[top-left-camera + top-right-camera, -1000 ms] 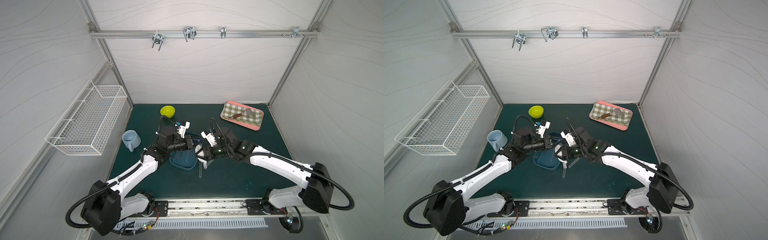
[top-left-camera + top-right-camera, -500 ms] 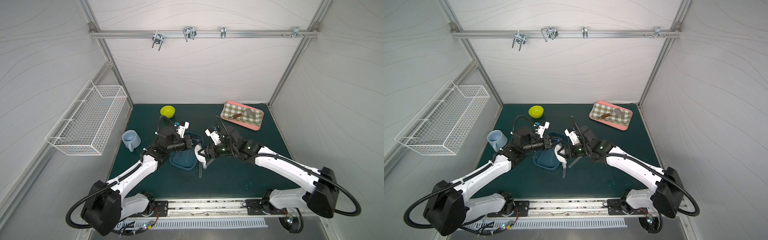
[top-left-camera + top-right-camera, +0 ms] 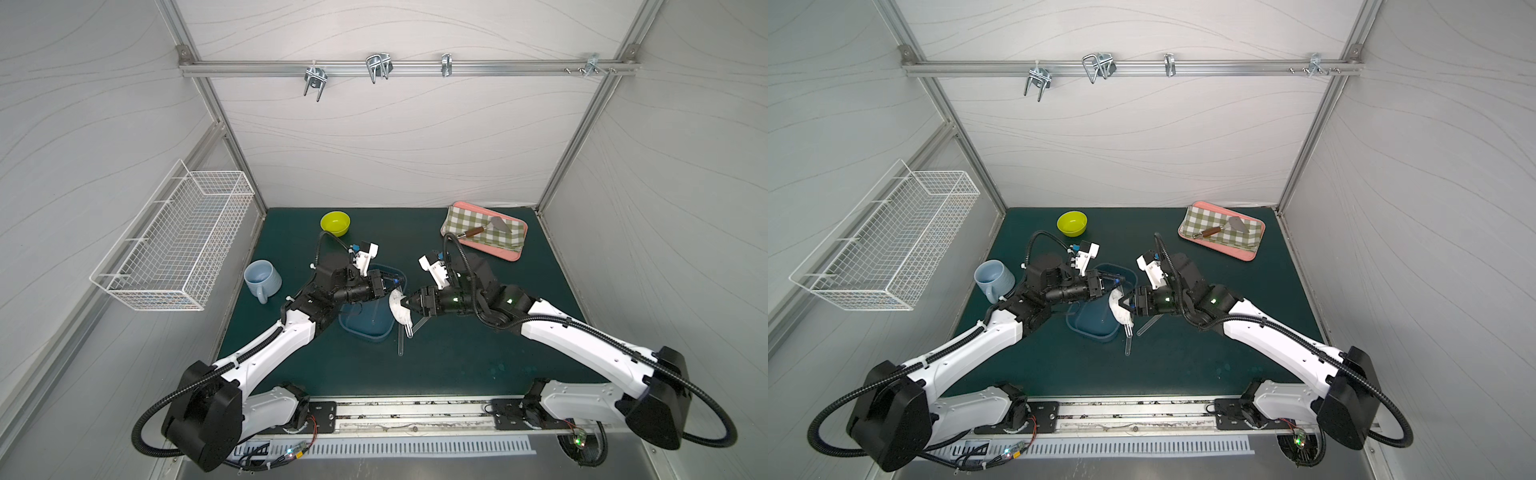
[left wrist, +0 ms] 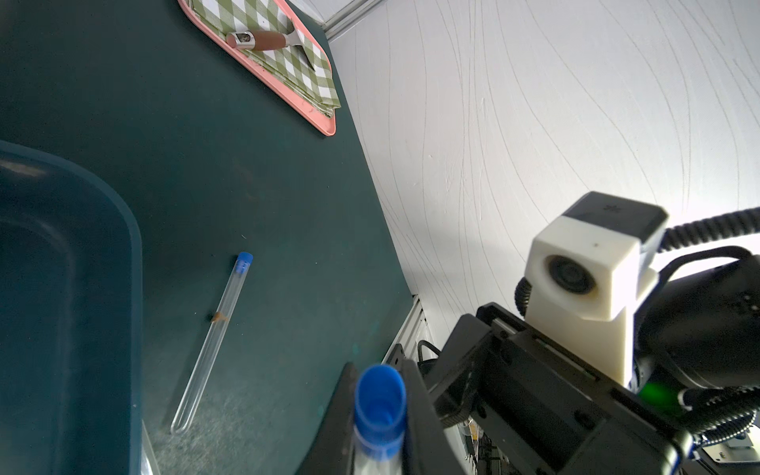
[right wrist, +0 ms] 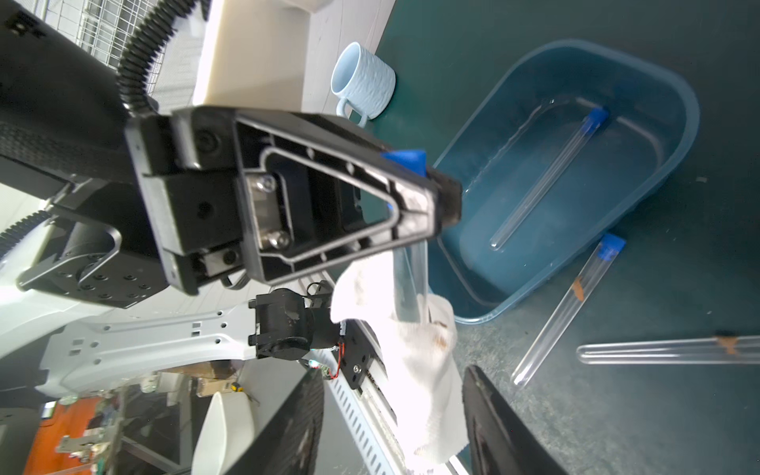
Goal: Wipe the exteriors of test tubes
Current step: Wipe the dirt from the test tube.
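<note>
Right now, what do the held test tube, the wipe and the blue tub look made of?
The held test tube: clear, glossy glass or plastic, unclear which. The wipe: white cloth or paper, matte, crumpled, brown-stained. The blue tub: likely plastic, smooth, translucent walls.

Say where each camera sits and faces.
Top views: high over the front, looking down at the dark green mat; both arms whole.
Left wrist: looks past the left gripper, shut on a blue-capped clear test tube, at the right arm's white camera.
Right wrist: looks past the right gripper and crumpled white cloth at the left gripper.
Shared: wrist views show an orange-marked clear tube beside the translucent blue tub.
</note>
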Controlling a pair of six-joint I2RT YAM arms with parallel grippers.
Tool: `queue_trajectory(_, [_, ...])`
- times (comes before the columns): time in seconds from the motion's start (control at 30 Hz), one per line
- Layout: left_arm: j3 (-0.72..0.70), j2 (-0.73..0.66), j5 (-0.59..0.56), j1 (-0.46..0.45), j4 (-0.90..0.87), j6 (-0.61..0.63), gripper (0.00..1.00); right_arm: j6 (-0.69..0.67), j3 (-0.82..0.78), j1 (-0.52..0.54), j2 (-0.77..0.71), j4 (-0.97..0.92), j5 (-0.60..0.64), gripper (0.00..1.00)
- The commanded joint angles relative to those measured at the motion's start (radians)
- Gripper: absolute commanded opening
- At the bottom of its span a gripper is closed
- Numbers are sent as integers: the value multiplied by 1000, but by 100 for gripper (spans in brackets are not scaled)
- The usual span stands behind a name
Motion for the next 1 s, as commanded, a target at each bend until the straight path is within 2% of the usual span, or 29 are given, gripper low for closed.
queue_trajectory(0.0, [9,-3,12,6,43,-8,5,88,-50,2,4,108,-13,54])
queue_trajectory(0.17, [6,-12,12,6,25,1,5,96,-58,15,32,155,-7,53])
queue_trajectory(0.37, [1,-15,11,6,28,-2,5,99,-38,15,85,212,-19,40])
queue_trajectory(0.8, [-3,-17,10,7,30,-2,5,24,82,-29,164,170,-46,30])
queue_trajectory(0.97, [1,-17,6,11,30,-3,5,37,17,-4,143,171,-46,28])
